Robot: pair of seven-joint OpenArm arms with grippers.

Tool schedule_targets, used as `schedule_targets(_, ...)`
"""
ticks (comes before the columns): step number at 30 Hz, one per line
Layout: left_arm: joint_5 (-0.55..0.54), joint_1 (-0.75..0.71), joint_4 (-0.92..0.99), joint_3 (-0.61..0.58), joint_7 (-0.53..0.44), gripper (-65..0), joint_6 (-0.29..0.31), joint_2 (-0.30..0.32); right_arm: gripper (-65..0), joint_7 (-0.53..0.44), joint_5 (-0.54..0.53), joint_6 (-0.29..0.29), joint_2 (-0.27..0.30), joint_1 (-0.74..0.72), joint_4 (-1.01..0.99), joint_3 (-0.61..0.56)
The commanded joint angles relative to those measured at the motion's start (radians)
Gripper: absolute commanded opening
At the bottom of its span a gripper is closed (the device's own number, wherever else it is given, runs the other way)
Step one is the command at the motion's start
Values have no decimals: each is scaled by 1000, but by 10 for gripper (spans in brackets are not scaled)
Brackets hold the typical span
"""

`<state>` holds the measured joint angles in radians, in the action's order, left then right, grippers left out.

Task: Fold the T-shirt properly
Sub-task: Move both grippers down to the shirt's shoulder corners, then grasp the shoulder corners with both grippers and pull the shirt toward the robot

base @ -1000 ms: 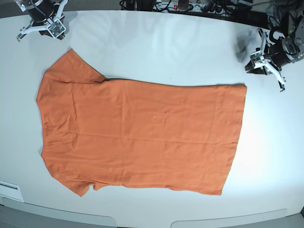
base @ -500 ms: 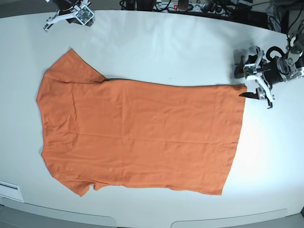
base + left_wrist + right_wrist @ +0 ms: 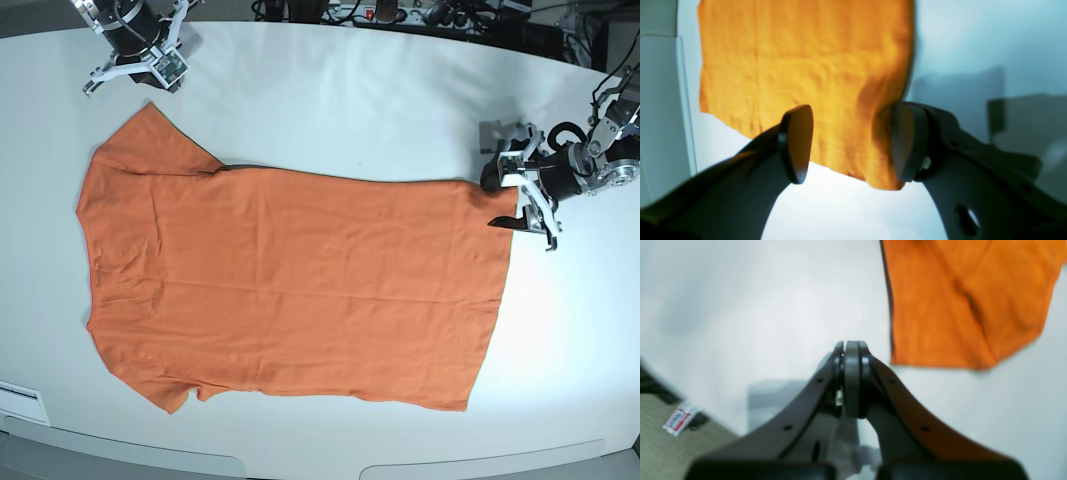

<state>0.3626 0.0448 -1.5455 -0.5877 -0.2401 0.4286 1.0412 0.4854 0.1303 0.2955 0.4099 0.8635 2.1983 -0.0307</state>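
Note:
The orange T-shirt (image 3: 290,280) lies flat on the white table (image 3: 350,100), neckline to the left and hem to the right. My left gripper (image 3: 500,200) is open, with its jaws on either side of the hem's far right corner. In the left wrist view (image 3: 851,143) the fabric (image 3: 806,66) lies between the two fingers and bunches slightly against the right one. My right gripper (image 3: 140,72) is shut and empty above the table, just beyond the far sleeve (image 3: 150,140). In the right wrist view (image 3: 851,351) that sleeve (image 3: 957,306) lies ahead to the right.
Cables and a power strip (image 3: 380,12) run along the table's far edge. A white label (image 3: 20,400) sits at the front left edge. The right wrist view shows the table edge and floor with a red-white tag (image 3: 676,418).
My left gripper has moved down and across to the hem's far corner. My right gripper has shifted down and left toward the far sleeve. The shirt has not moved.

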Motion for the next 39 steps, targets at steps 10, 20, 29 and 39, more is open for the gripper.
schedule_targets(10,0,-11,72,-9,140,-650,-8,-42,-388,-23,-2,-8,6,-47,-22,4)
schedule_targets(20,-68,-11,70,-9,163,-650,-11,-43,-347,-37,-2,-14,8,-127,-123,4)
schedule_targets(29,-68,-11,70,-9,162,-650,-11,-44,-348,-26,5,-15,15,-165,-172,4)
schedule_targets(39,-68,-11,70,-9,163,-650,-3,-44,-392,-14,5,-14,39,-165,-172,5)
